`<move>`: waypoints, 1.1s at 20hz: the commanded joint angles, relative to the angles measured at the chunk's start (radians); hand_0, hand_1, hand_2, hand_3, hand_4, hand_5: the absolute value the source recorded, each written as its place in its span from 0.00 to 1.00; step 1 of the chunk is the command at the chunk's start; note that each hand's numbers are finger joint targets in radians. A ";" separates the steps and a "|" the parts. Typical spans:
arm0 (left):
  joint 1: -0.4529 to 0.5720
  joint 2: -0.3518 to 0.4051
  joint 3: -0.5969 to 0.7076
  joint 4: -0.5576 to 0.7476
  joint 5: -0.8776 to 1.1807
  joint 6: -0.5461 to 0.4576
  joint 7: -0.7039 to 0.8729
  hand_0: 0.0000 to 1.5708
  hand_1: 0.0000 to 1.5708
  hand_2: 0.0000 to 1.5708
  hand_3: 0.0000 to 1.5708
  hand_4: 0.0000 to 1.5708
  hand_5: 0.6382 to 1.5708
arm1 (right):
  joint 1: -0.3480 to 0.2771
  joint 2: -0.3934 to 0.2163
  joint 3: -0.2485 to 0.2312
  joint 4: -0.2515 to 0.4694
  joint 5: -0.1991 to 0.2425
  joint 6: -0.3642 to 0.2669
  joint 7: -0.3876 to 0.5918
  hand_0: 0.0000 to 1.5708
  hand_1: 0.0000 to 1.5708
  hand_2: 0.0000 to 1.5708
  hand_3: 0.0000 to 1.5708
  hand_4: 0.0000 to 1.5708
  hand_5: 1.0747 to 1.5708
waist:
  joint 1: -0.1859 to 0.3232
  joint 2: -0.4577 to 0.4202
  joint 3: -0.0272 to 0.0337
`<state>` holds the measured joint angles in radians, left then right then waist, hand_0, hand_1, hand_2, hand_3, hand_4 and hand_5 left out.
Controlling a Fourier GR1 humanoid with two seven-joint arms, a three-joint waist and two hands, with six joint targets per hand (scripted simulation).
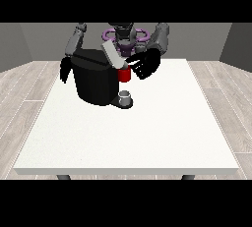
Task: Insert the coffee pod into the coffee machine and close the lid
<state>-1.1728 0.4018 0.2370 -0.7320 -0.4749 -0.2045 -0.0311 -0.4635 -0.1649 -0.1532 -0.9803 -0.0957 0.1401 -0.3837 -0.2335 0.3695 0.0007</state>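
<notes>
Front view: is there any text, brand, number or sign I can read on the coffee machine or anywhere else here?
None. No words, labels, numbers or signs show on the coffee machine, its raised lid, the red thing at the machine, the grey thing at its base, or the table.

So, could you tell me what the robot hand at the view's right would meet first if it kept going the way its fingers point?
Probably the red thing at the machine: the robot hand points toward it beside the raised lid, though depth is unclear.
</notes>
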 commanded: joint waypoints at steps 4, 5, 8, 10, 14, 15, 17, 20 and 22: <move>0.132 -0.162 0.002 -0.071 0.113 -0.054 -0.100 0.00 0.00 0.00 0.00 0.00 1.00 | 0.095 -0.010 -0.072 0.132 -0.033 0.001 -0.083 0.00 0.00 0.00 0.00 0.22 1.00 | 0.143 -0.113 0.0000; 0.224 -0.207 -0.020 -0.060 0.099 -0.029 -0.121 0.00 0.00 0.00 0.00 0.00 1.00 | 0.133 -0.037 -0.075 0.126 -0.044 0.035 -0.057 0.00 0.00 0.00 0.00 0.20 1.00 | 0.132 -0.161 -0.0006; 0.327 -0.231 0.003 -0.084 0.152 -0.055 -0.182 0.00 0.00 0.00 0.00 0.00 1.00 | 0.192 -0.035 -0.095 0.157 -0.055 0.038 -0.086 0.00 0.00 0.00 0.00 0.13 1.00 | 0.208 -0.225 -0.0009; 0.418 -0.251 0.036 -0.081 0.207 -0.082 -0.251 0.00 0.00 0.00 0.00 0.00 1.00 | 0.254 -0.023 -0.094 0.146 -0.058 0.051 -0.126 0.00 0.00 0.00 0.00 0.16 1.00 | 0.226 -0.268 -0.0016; 0.616 -0.318 0.026 -0.082 0.243 -0.120 -0.338 0.00 0.00 0.00 0.00 0.13 1.00 | 0.353 -0.025 -0.079 0.140 -0.037 0.056 -0.151 0.00 0.00 0.00 0.00 0.14 1.00 | 0.262 -0.392 -0.0018; 0.623 -0.308 0.043 -0.079 0.264 -0.132 -0.329 0.00 0.00 0.00 0.00 0.15 1.00 | 0.360 -0.012 -0.057 0.115 -0.047 0.085 -0.095 0.00 0.00 0.00 0.00 0.13 1.00 | 0.239 -0.440 -0.0019; 0.725 -0.308 0.023 -0.070 0.264 -0.181 -0.349 0.00 0.00 0.00 0.00 0.23 1.00 | 0.392 0.039 -0.019 0.073 -0.011 0.009 -0.061 0.00 0.00 0.00 0.00 0.05 1.00 | 0.252 -0.516 -0.0021; 0.803 -0.308 0.033 -0.072 0.267 -0.155 -0.351 0.00 0.00 0.00 0.00 0.19 1.00 | 0.459 0.088 0.072 -0.005 0.052 0.012 -0.093 0.00 0.00 0.00 0.00 0.00 1.00 | 0.220 -0.574 -0.0016; 0.843 -0.261 0.064 -0.060 0.302 -0.213 -0.359 0.00 0.00 0.00 0.00 0.18 1.00 | 0.437 0.078 0.095 -0.067 0.068 0.004 -0.061 0.00 0.00 0.00 0.00 0.00 1.00 | 0.226 -0.605 -0.0022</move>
<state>-0.4300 0.1103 0.2748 -0.8040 -0.2094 -0.3654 -0.3797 -0.0614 -0.1109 -0.1213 -0.9612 -0.0715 0.1611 -0.4713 -0.0024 -0.1479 -0.0009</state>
